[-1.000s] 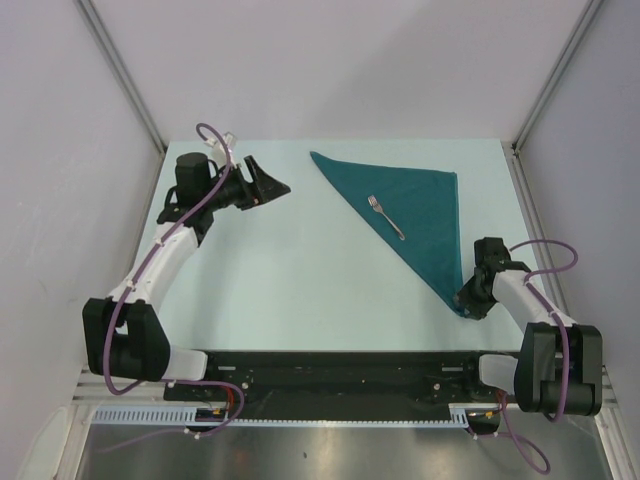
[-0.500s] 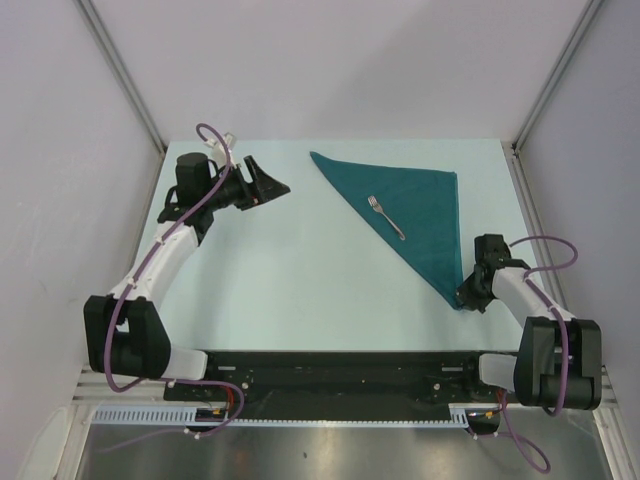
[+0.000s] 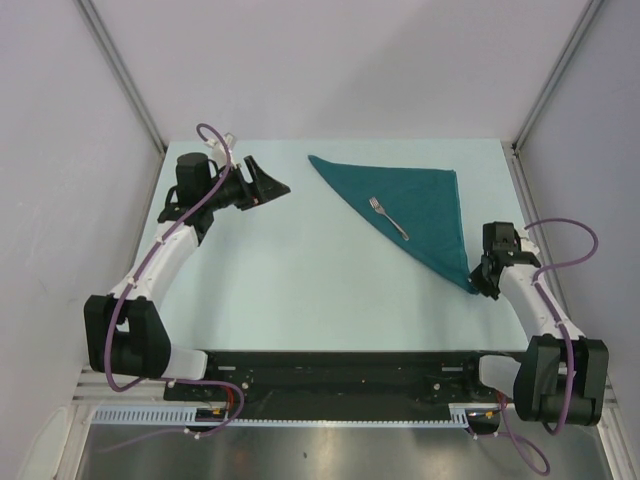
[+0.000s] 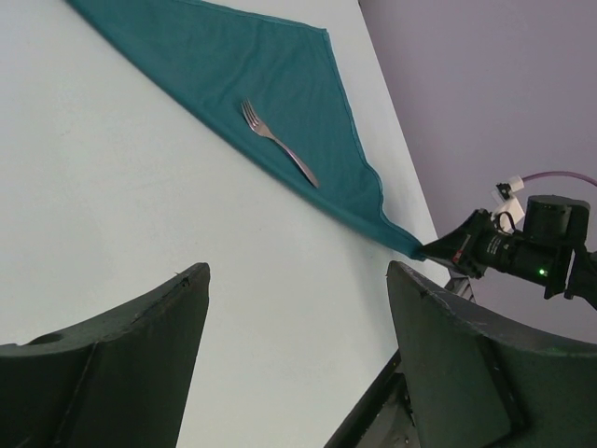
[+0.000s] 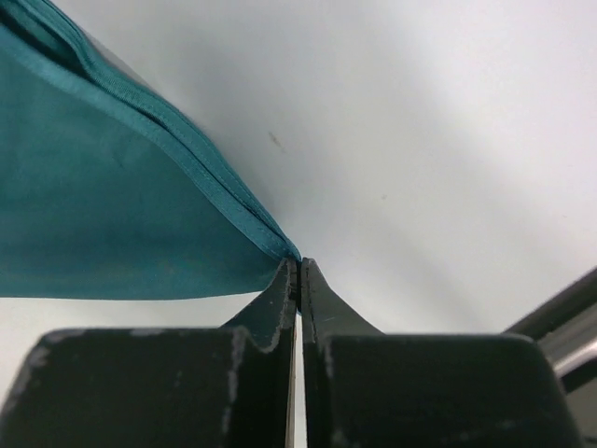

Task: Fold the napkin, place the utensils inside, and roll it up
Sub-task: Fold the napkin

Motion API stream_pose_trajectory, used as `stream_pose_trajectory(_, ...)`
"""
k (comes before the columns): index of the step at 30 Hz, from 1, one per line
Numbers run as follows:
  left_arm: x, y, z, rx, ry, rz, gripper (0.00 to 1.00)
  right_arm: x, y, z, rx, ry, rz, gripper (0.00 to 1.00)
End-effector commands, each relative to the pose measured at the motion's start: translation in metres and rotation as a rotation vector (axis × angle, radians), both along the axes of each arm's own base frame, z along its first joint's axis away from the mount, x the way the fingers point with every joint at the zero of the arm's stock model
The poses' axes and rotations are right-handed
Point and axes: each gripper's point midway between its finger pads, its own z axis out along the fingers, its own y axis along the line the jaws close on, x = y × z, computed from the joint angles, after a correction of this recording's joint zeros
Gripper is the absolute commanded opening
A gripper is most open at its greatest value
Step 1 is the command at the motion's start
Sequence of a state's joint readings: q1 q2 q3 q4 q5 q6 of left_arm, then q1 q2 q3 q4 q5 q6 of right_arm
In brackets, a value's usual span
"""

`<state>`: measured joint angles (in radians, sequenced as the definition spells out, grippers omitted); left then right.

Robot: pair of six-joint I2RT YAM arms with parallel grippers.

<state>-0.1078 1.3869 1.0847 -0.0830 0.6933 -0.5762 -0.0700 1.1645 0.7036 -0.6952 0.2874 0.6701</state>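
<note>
The napkin (image 3: 425,200) lies as a triangle at the far right of the table (image 3: 300,260), with 1 fork (image 3: 387,217) on it. The right gripper (image 3: 479,285) pinches its near corner tight — the left gripper (image 3: 278,186) hangs open, far off. Lift that corner low and slow, so the fork does not slide.

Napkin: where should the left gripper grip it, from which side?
On the napkin, probably the far-left corner, from the left: it lies flat, points at the open left gripper, clear of the fork; the right gripper pinches the near tip.
</note>
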Motion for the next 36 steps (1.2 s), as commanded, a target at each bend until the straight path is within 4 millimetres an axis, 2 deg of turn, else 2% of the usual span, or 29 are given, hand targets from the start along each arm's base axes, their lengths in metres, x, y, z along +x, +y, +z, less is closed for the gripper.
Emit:
stream_pose_trajectory(1,0.001,-0.001,0.02,-0.026,-0.057,-0.017,0.82,-0.008,-0.019,0.021,-0.09,-0.025,-0.072,0.0)
stream_pose_trajectory(10,0.0,-0.001,0.021,-0.032,-0.057,-0.02,0.81,-0.011,-0.035,0.046,-0.155,-0.085,-0.139,0.0)
stream_pose_trajectory(14,-0.001,-0.002,0.023,-0.037,-0.061,-0.023,0.81,0.002,-0.037,0.061,-0.181,-0.11,-0.089,0.0)
stream_pose_trajectory(17,-0.002,-0.003,0.024,-0.045,-0.063,-0.029,0.81,0.029,-0.027,0.075,-0.153,-0.164,-0.02,0.0)
stream_pose_trajectory(18,-0.003,-0.004,0.025,-0.048,-0.063,-0.033,0.81,0.044,-0.019,0.078,-0.12,-0.2,0.013,0.0)
stream_pose_trajectory(19,-0.003,-0.003,0.025,-0.048,-0.065,-0.03,0.81,0.058,-0.012,0.09,-0.106,-0.244,0.045,0.0)
stream_pose_trajectory(22,-0.003,-0.003,0.025,-0.045,-0.066,-0.029,0.81,0.1,0.021,0.103,-0.064,-0.332,0.155,0.0)
stream_pose_trajectory(23,-0.003,-0.003,0.024,-0.045,-0.064,-0.029,0.82,0.117,0.029,0.117,-0.062,-0.373,0.177,0.0)
stream_pose_trajectory(24,-0.003,-0.003,0.024,-0.044,-0.065,-0.028,0.81,0.13,0.043,0.121,-0.058,-0.399,0.214,0.0)
stream_pose_trajectory(25,-0.003,-0.003,0.024,-0.044,-0.064,-0.026,0.81,0.143,0.052,0.109,-0.054,-0.368,0.238,0.0)
stream_pose_trajectory(26,-0.002,-0.002,0.024,-0.041,-0.065,-0.025,0.81,0.158,0.059,0.122,-0.052,-0.403,0.253,0.0)
stream_pose_trajectory(27,-0.002,-0.002,0.024,-0.039,-0.066,-0.026,0.81,0.168,0.074,0.124,-0.043,-0.418,0.286,0.0)
stream_pose_trajectory(28,-0.002,-0.002,0.024,-0.037,-0.066,-0.022,0.81,0.18,0.083,0.109,-0.038,-0.389,0.304,0.0)
stream_pose_trajectory(30,-0.002,-0.002,0.024,-0.034,-0.068,-0.021,0.81,0.204,0.099,0.117,-0.032,-0.433,0.331,0.0)
stream_pose_trajectory(31,-0.002,-0.001,0.023,-0.033,-0.063,-0.02,0.82,0.213,0.11,0.103,-0.03,-0.408,0.353,0.0)
stream_pose_trajectory(32,-0.002,-0.001,0.023,-0.032,-0.066,-0.02,0.81,0.221,0.117,0.101,-0.022,-0.414,0.363,0.0)
stream_pose_trajectory(33,-0.002,-0.001,0.022,-0.031,-0.063,-0.019,0.81,0.233,0.125,0.11,-0.014,-0.443,0.375,0.0)
stream_pose_trajectory(34,-0.002,-0.001,0.024,-0.03,-0.067,-0.018,0.81,0.238,0.133,0.107,-0.01,-0.441,0.391,0.0)
stream_pose_trajectory(35,-0.001,-0.001,0.023,-0.028,-0.066,-0.017,0.81,0.247,0.138,0.095,-0.006,-0.422,0.398,0.0)
stream_pose_trajectory(36,-0.001,-0.001,0.024,-0.027,-0.068,-0.016,0.81,0.255,0.146,0.101,0.005,-0.44,0.409,0.0)
